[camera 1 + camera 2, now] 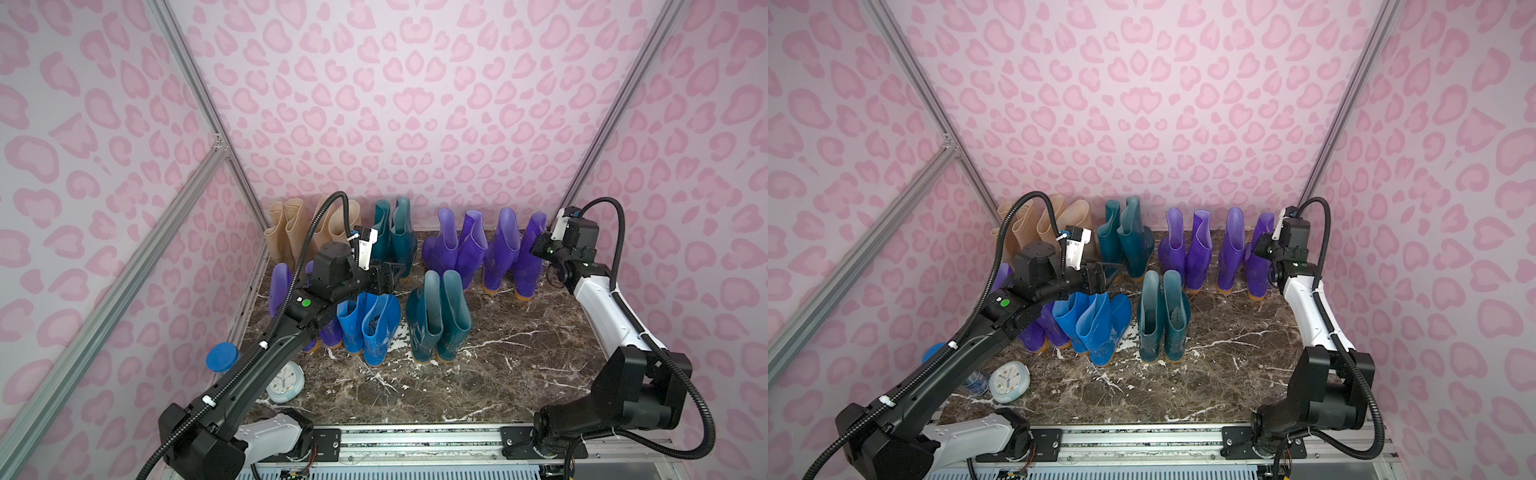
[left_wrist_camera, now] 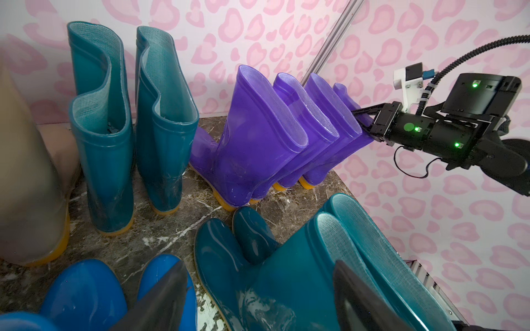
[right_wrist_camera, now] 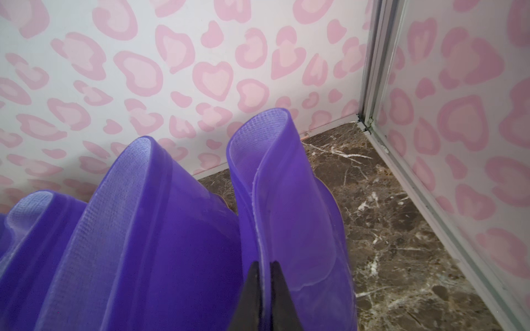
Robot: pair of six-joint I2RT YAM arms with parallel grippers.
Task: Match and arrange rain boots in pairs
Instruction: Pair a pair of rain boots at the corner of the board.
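Observation:
Rain boots stand in pairs on the marble table [image 1: 519,374]. Beige ones [image 1: 291,232], a teal pair [image 1: 395,237] and purple ones [image 1: 457,245] line the back wall. A bright blue pair [image 1: 370,328] and another teal pair [image 1: 438,320] stand in front. More purple boots [image 1: 280,291] are half hidden under my left arm. My left gripper [image 1: 392,278] hovers open above the gap between the blue and front teal pairs, holding nothing [image 2: 259,289]. My right gripper [image 3: 265,266] is shut on the shaft rim of the rightmost purple boot [image 3: 292,215], which stands upright [image 1: 530,257].
A blue-lidded clear cylinder [image 1: 222,359] and a small round clock [image 1: 284,380] sit at the front left, under my left arm. Pink patterned walls with metal posts [image 3: 370,71] close in the back and sides. The arm rail [image 1: 415,440] runs along the front edge.

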